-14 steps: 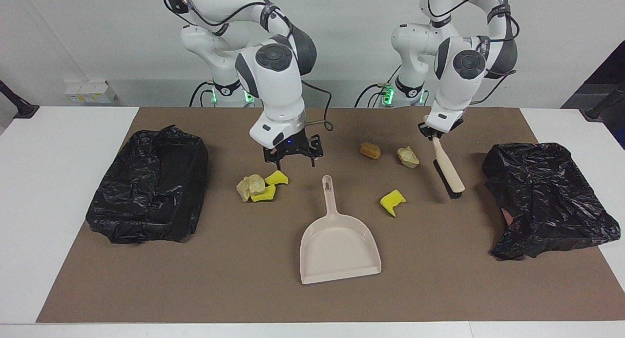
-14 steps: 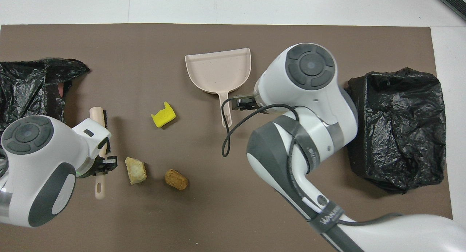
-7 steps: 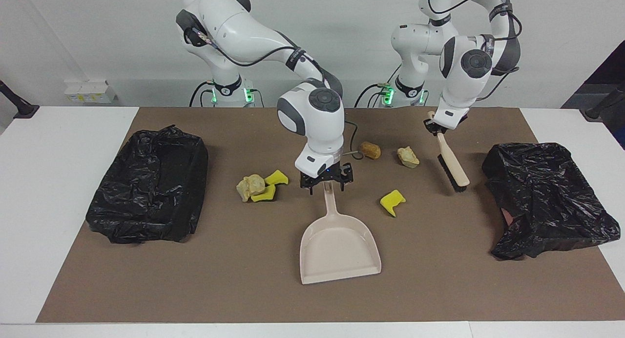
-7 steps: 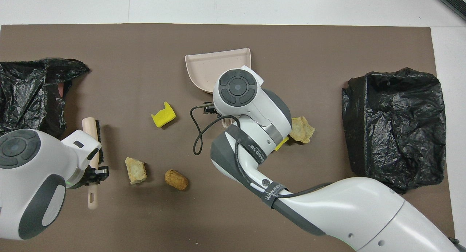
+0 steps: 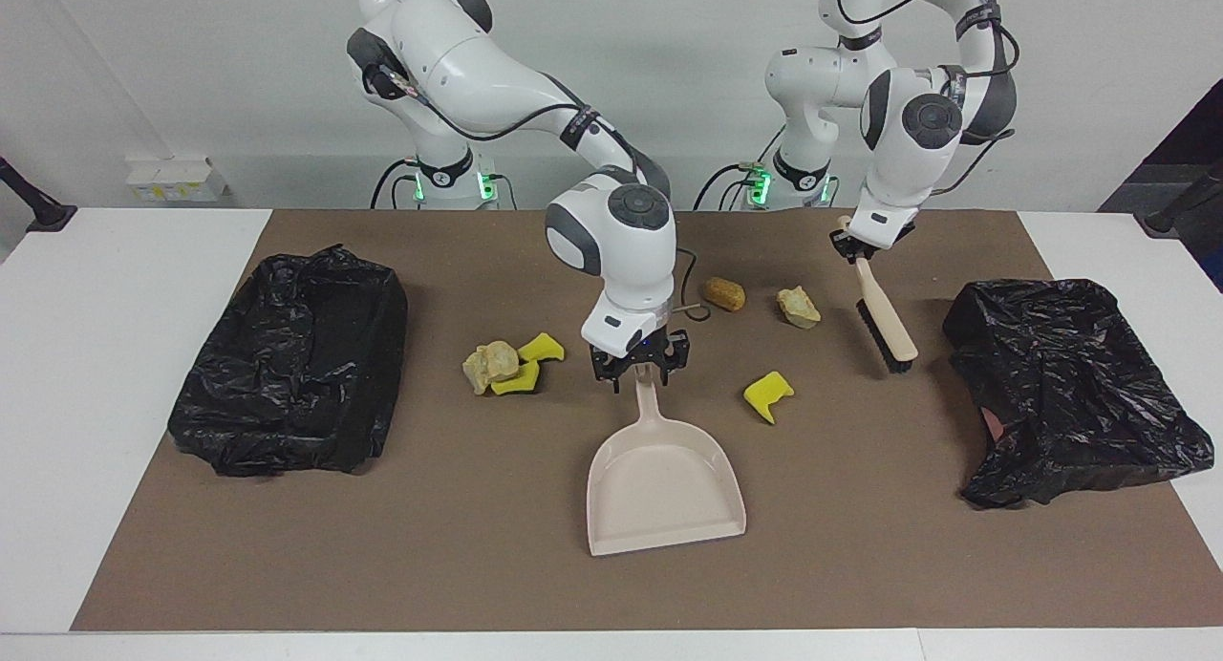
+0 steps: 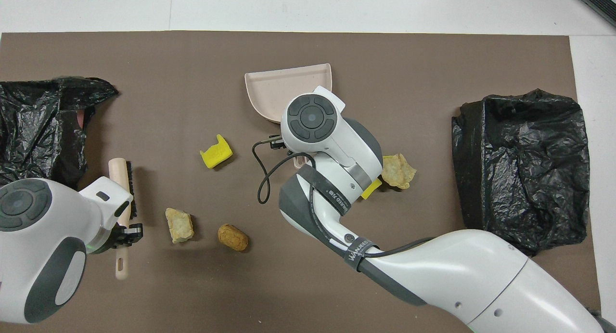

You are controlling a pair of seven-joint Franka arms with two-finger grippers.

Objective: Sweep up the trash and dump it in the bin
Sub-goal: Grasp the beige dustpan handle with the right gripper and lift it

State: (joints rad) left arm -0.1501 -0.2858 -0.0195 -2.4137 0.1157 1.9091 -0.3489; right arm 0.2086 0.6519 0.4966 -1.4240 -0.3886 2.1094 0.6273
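Overhead: right arm [image 6: 337,169] covers dustpan handle [image 5: 648,394] and most of one yellow scrap [image 6: 369,190]; left-end bin bag [image 6: 38,121] cut by edge.

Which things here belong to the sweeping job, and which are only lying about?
Belong to the job:
- trash: yellow sponge, orange-brown lump, beige foam lump, pile of scraps
- dustpan, right gripper at its handle
- brush, held by left gripper
- two black bag-lined bins

Only lying about:
- white box by the wall
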